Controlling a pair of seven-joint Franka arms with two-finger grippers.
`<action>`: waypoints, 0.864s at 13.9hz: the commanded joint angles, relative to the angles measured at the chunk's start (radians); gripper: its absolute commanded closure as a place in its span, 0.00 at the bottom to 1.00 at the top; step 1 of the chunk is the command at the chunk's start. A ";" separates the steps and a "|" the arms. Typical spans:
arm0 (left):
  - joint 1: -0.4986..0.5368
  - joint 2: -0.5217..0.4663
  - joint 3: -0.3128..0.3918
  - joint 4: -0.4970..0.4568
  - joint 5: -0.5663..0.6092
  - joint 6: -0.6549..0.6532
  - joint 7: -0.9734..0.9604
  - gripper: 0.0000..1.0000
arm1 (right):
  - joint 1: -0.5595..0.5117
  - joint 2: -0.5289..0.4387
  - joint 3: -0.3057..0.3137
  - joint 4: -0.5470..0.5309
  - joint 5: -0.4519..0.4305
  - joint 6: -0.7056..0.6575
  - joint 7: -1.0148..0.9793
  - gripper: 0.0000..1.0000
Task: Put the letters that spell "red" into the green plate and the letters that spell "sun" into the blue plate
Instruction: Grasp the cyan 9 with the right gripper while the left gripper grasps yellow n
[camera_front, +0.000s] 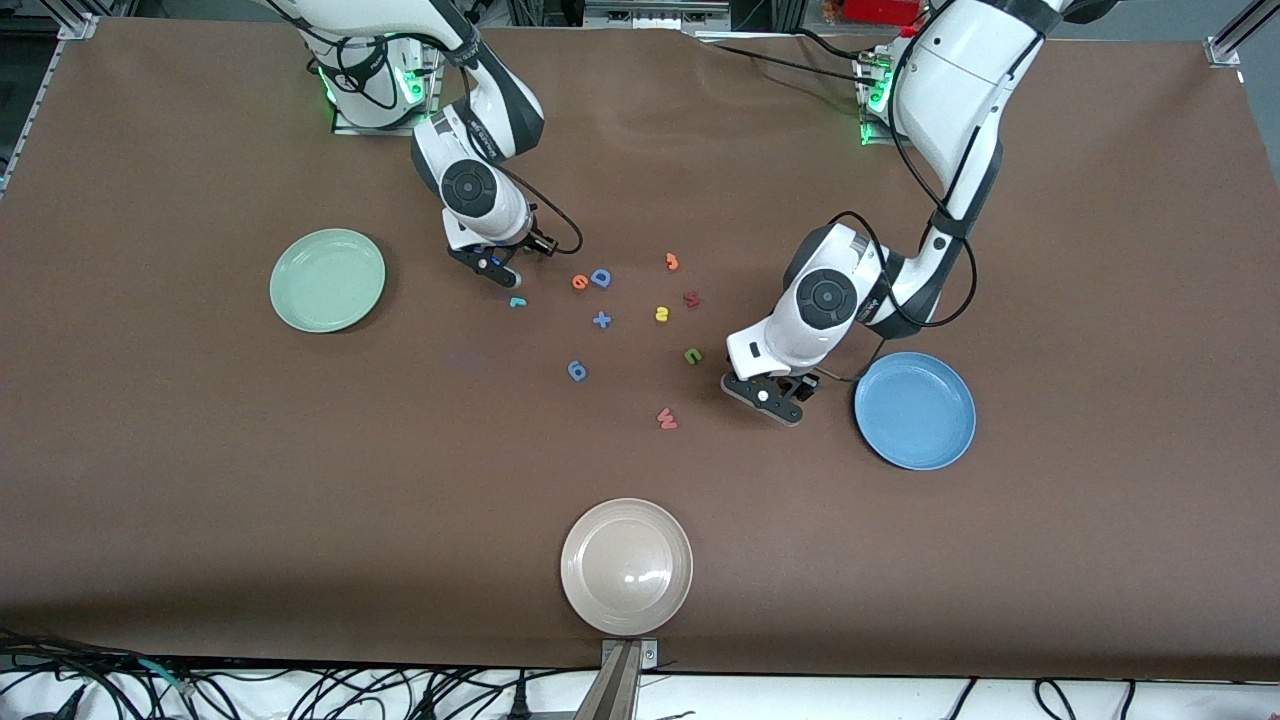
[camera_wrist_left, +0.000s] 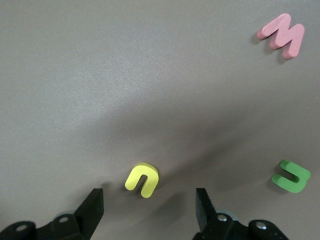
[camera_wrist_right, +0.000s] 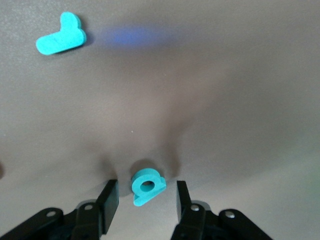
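The left gripper (camera_wrist_left: 149, 210) is low over the table with its two fingers (camera_wrist_left: 92, 210) spread wide on either side of a yellow "u" (camera_wrist_left: 142, 180), which lies flat between them and touches neither. From this gripper, a green "n" (camera_wrist_left: 291, 176) lies off to one side, and a pink "W" (camera_wrist_left: 282, 35) sits well out ahead of the fingertips. In the front view the left gripper (camera_front: 766, 396) is just beside the blue plate (camera_front: 915, 410), on the side toward the middle of the table. The right gripper (camera_wrist_right: 145, 202) is also down at the table, its fingers (camera_wrist_right: 107, 200) standing apart around a teal "d" (camera_wrist_right: 147, 186) with a small gap on each side, so nothing is gripped. A teal "r" (camera_wrist_right: 61, 35) lies well out ahead of this gripper. In the front view the right gripper (camera_front: 497, 269) is between the green plate (camera_front: 327, 280) and the scattered letters, where an orange "e" (camera_front: 579, 283) lies just beside a blue "D" (camera_front: 601, 277). A yellow "s" (camera_front: 661, 314) lies among the letters. All three plates hold no letters.
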 joint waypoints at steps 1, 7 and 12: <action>-0.019 0.017 0.009 0.016 0.069 0.008 -0.006 0.27 | 0.002 -0.024 -0.001 -0.021 0.005 -0.008 -0.001 0.46; -0.028 0.038 0.009 0.029 0.116 0.008 -0.022 0.54 | 0.002 -0.014 -0.001 -0.024 0.005 -0.005 -0.001 0.46; -0.034 0.038 0.012 0.032 0.200 0.008 -0.038 0.53 | 0.002 -0.005 -0.001 -0.023 0.008 0.004 0.000 0.47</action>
